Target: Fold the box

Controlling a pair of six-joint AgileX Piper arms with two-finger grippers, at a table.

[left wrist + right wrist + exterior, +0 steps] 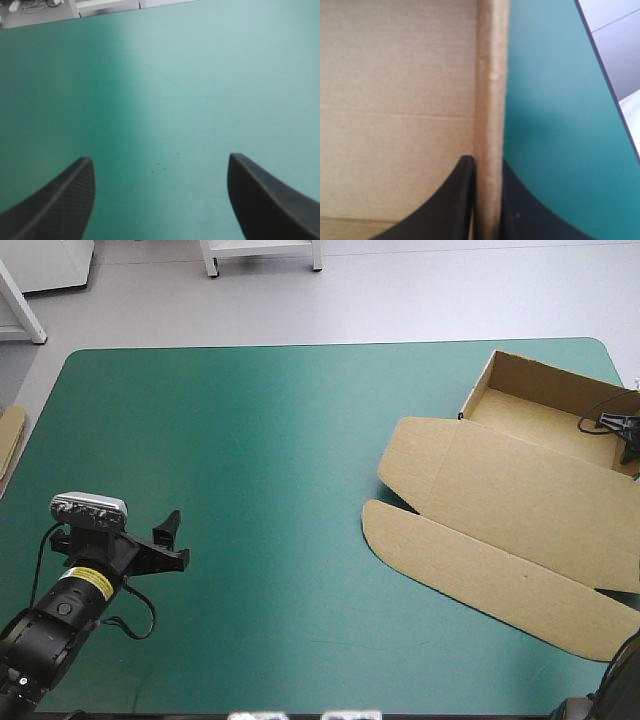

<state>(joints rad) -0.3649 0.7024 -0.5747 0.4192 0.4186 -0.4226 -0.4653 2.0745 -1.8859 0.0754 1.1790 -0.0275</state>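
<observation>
Black fingers (65,200) of the left end effector (160,157) stand wide apart over bare teal-green cover at the near left of the worktop (280,440), with nothing between them. This end effector is well apart from the box (510,500), which lies on the worktop's right half. The brown box is an open tray (535,420) at the far right corner, its walls raised. Its lid (480,465) lies flat toward the near side, and a rounded flap (470,565) lies flat along the lid's near edge. The right end effector (487,162) is clamped on one raised wall (490,75) of the tray, close to the worktop's edge. One finger is inside over the tray's floor and the other outside over the cover, with the board upright between them. A bit of more brown board (8,440) shows at the worktop's left edge.
</observation>
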